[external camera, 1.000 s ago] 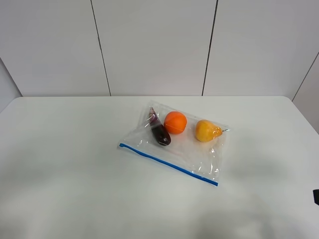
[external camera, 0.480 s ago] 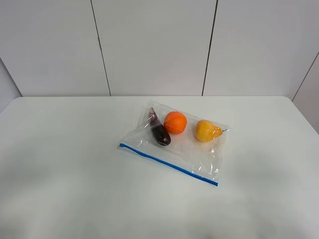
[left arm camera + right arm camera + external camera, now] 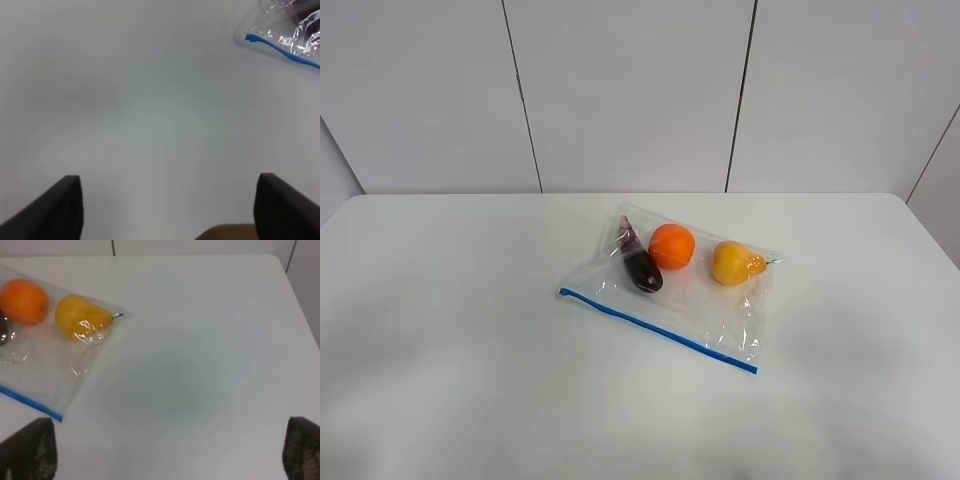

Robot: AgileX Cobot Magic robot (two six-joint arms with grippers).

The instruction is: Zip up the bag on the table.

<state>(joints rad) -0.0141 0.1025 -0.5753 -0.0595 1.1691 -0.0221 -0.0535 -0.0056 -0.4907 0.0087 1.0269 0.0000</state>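
The clear bag [image 3: 690, 300] lies flat on the white table [image 3: 460, 330], its blue zipper strip [image 3: 655, 329] along the near edge. Inside are a dark eggplant [image 3: 641, 264], an orange [image 3: 671, 246] and a yellow pear [image 3: 734, 262]. Neither gripper shows in the high view. In the left wrist view the left gripper [image 3: 167, 210] is open over bare table, with the zipper's end [image 3: 280, 49] far off at the corner. In the right wrist view the right gripper [image 3: 170, 452] is open, with the pear [image 3: 79, 316], orange [image 3: 23, 300] and zipper end [image 3: 31, 403] off to one side.
Grey wall panels [image 3: 630, 95] stand behind the table. The table's right edge [image 3: 932, 235] runs close to the wall corner. Bare white tabletop surrounds the bag on all sides.
A dark piece of the right arm at the high view's lower right edge one second ago has gone out of view. The bag has not moved.
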